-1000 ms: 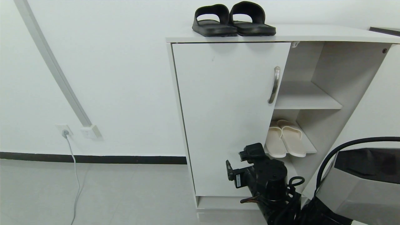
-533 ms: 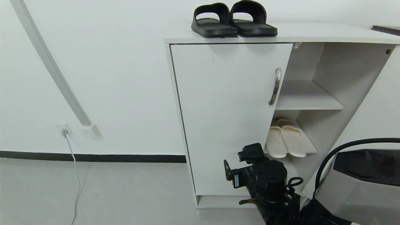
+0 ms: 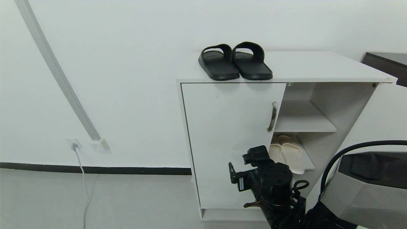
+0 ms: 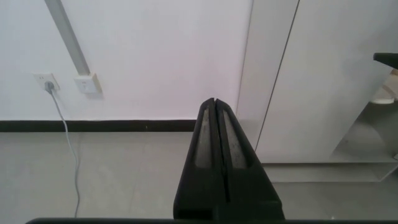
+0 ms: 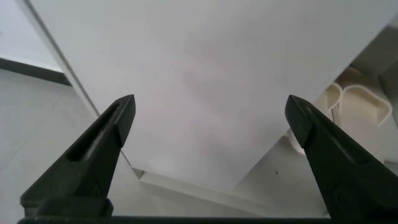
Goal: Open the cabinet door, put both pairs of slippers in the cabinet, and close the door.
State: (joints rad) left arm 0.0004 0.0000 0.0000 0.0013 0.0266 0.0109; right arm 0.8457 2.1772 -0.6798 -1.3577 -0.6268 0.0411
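Note:
A pair of black slippers (image 3: 235,62) stands on top of the white cabinet (image 3: 318,66), above its shut left door (image 3: 229,140) with the metal handle (image 3: 272,116). The right door (image 3: 381,114) hangs open. Inside, a pair of white slippers (image 3: 287,152) (image 5: 351,102) lies on the lower shelf; the shelf above (image 3: 302,122) is bare. My right arm (image 3: 267,178) is low before the shut door, and my right gripper (image 5: 209,104) is open and faces that door (image 5: 205,74). My left gripper (image 4: 214,102) is shut on nothing, facing the cabinet's left side (image 4: 267,74).
A wall socket with a grey cable (image 3: 74,146) and a slanted grey conduit (image 3: 57,73) are on the wall left of the cabinet. Bare grey floor (image 3: 95,200) lies there. A dark piece of furniture (image 3: 384,62) shows at the far right.
The head camera has shifted: the cabinet now sits lower and smaller in the picture, with more of its top in sight. The slippers, doors and right arm have not moved.

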